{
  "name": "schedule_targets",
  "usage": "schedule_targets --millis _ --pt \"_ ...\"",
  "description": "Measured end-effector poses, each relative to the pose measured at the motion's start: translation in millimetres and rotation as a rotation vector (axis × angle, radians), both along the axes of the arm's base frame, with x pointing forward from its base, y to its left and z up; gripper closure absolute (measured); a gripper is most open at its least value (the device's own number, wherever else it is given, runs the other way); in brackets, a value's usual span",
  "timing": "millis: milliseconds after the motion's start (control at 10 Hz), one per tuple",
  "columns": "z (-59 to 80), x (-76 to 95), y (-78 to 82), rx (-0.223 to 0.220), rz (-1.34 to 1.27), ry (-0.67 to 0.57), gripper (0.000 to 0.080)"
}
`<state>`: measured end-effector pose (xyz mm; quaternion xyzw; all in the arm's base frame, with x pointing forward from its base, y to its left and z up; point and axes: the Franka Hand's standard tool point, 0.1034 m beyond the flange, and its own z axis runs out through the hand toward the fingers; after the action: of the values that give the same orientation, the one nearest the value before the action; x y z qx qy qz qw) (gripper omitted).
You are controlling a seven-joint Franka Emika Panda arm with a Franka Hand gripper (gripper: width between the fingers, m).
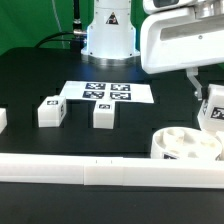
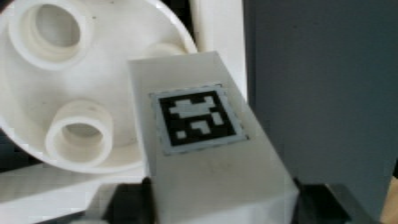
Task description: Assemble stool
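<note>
The round white seat (image 1: 186,144) lies at the exterior view's lower right, sockets up, against the white rail. In the wrist view the seat (image 2: 89,80) shows two round sockets. My gripper (image 1: 208,102) hangs just above the seat's right side and is shut on a white tagged leg (image 2: 205,120), whose far end points toward the seat rim. The dark fingers (image 2: 128,198) press both sides of the leg. Two more white legs (image 1: 50,111) (image 1: 103,114) lie on the black table near the middle.
The marker board (image 1: 103,92) lies flat behind the loose legs. A long white rail (image 1: 80,170) runs along the front edge. The arm's white base (image 1: 108,35) stands at the back. Another white part (image 1: 2,120) sits at the left edge.
</note>
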<state>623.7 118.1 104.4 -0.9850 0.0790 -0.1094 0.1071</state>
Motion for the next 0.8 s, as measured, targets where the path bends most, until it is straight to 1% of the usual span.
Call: schedule_targets --millis 500,800 --pt "-0.4 6.1 2.7 0.002 -0.001 -0.016 0.0436" --pt "-0.4 5.9 5.2 0.002 0.003 -0.017 0.0436"
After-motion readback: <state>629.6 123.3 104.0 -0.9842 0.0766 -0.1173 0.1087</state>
